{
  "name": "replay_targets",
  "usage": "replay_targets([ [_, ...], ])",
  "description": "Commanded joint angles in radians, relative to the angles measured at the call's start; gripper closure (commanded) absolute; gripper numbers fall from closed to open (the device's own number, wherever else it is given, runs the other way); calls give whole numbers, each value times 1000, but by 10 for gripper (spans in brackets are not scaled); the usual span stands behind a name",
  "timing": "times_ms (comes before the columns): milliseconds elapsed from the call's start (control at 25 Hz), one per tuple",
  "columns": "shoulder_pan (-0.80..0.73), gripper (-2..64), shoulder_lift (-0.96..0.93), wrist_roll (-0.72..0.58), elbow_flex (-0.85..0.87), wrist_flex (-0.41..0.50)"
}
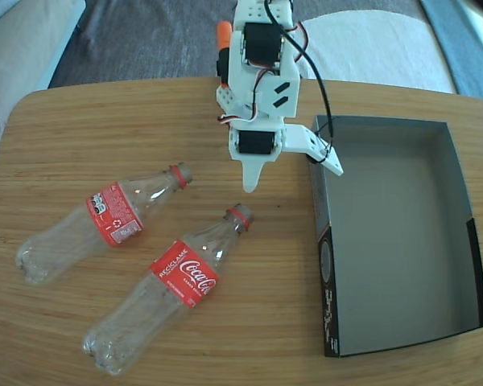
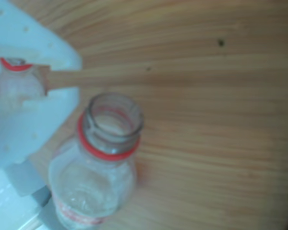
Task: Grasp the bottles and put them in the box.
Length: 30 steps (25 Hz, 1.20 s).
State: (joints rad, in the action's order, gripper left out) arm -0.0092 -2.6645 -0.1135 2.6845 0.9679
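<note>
Both bottles point(image 1: 175, 292) point(image 1: 98, 224) are still lying on the table point(image 1: 72, 137) below the open, empty gripper point(image 1: 294, 178), and the box point(image 1: 459, 169) beside it is holding nothing.

Wrist view, blurred. An uncapped clear bottle point(image 2: 98, 167) lies on the wooden table point(image 2: 216, 120), its open mouth toward the camera, a red neck ring just below the rim and a strip of red label at the lower edge. A white gripper finger point(image 2: 33, 103) fills the left side. Through a notch in that finger, a second bottle's red-ringed neck point(image 2: 14, 67) is visible.
</note>
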Motion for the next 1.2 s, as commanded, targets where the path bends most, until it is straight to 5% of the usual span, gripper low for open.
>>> replay_targets([
  [0, 3, 610, -11, 11, -15, -35],
  [400, 5, 610, 5, 11, -117, -57],
  [760, 3, 610, 8, 9, -291, 147],
  [1160, 3, 610, 9, 9, -479, 210],
])
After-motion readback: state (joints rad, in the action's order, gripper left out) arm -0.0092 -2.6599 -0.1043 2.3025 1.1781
